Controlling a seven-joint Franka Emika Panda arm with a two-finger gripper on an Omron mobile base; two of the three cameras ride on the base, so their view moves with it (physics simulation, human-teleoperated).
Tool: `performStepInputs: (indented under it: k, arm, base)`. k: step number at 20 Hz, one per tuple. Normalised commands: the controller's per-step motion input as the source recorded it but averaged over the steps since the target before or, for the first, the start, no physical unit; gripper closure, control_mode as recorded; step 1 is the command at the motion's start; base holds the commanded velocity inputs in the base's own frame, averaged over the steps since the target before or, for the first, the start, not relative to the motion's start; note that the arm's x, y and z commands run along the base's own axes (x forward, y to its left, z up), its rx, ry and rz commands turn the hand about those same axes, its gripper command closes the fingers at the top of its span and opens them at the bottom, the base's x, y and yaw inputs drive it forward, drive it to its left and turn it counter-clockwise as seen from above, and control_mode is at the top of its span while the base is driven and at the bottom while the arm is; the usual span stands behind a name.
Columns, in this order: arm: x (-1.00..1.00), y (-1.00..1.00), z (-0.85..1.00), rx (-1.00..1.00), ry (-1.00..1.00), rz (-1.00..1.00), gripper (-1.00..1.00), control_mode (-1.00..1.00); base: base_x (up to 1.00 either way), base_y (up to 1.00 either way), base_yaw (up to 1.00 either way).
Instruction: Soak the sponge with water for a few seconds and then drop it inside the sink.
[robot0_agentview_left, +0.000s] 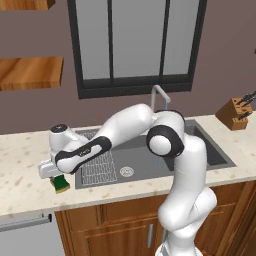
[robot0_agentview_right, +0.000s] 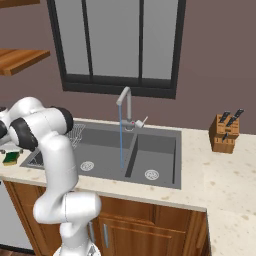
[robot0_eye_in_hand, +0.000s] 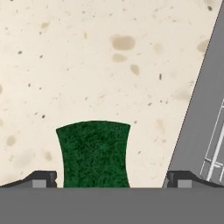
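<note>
Sponge (robot0_agentview_left: 62, 184) lies flat on the counter (robot0_agentview_left: 25, 165), green side up, just left of the sink (robot0_agentview_left: 140, 160) edge, w/ the gripper (robot0_agentview_left: 57, 176) directly over it. In hand view the sponge (robot0_eye_in_hand: 94, 154) sits between the two fingertips (robot0_eye_in_hand: 41, 178), which are spread wide w/ gaps either side, not touching it. Water (robot0_agentview_right: 121, 137) runs from the faucet (robot0_agentview_right: 126, 107) into the basin, well apart from the sponge.
</note>
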Motion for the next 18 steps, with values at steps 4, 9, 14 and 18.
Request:
performStepInputs:
  k: [4,9,14,18]
  arm:
    - [0.01,0.07,-0.07,0.00,0.00,0.00,-1.00,-1.00]
    - [0.00,0.20,-0.03,0.00,0.00,0.00,-1.00,-1.00]
    - [0.00,0.14,-0.07,0.00,0.00,0.00,-1.00,-1.00]
    - [0.00,0.00,-0.03,0.00,0.00,0.00,-1.00,-1.00]
  base:
    - [0.00,0.00,0.00]
    - [0.00,0.00,0.00]
    - [0.00,0.00,0.00]
    - [0.00,0.00,0.00]
